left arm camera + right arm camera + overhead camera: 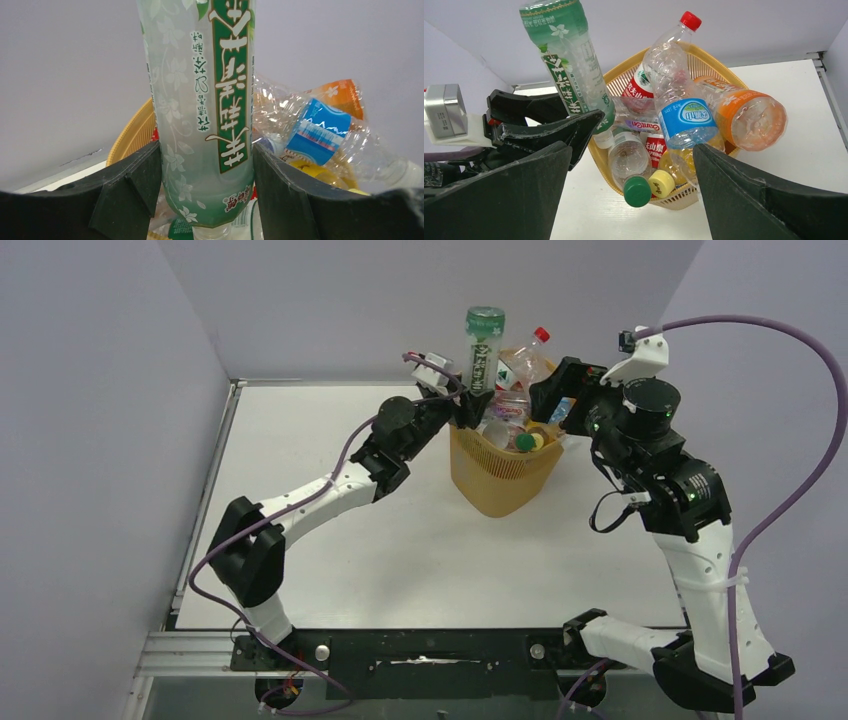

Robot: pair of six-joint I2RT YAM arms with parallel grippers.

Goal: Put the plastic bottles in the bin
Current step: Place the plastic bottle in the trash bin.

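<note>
The yellow-orange bin (500,475) stands at the back middle of the table, piled above its rim with plastic bottles. My left gripper (470,405) is shut on a green-labelled bottle (484,350), held upright with its neck down over the bin's left rim. In the left wrist view the gripper (206,165) has both fingers against this bottle (200,100), with the bin rim (132,130) behind. My right gripper (555,400) is open and empty at the bin's right side. In the right wrist view the gripper (633,147) faces the bin (684,200) and the green-labelled bottle (566,60).
On the pile lie a clear red-capped bottle (674,55), a blue-labelled bottle (686,120), an orange bottle (744,112), and a green cap (637,191) and a yellow cap (661,183) at the near rim. Grey walls close the back and sides. Purple cables (790,350) arc over the arms.
</note>
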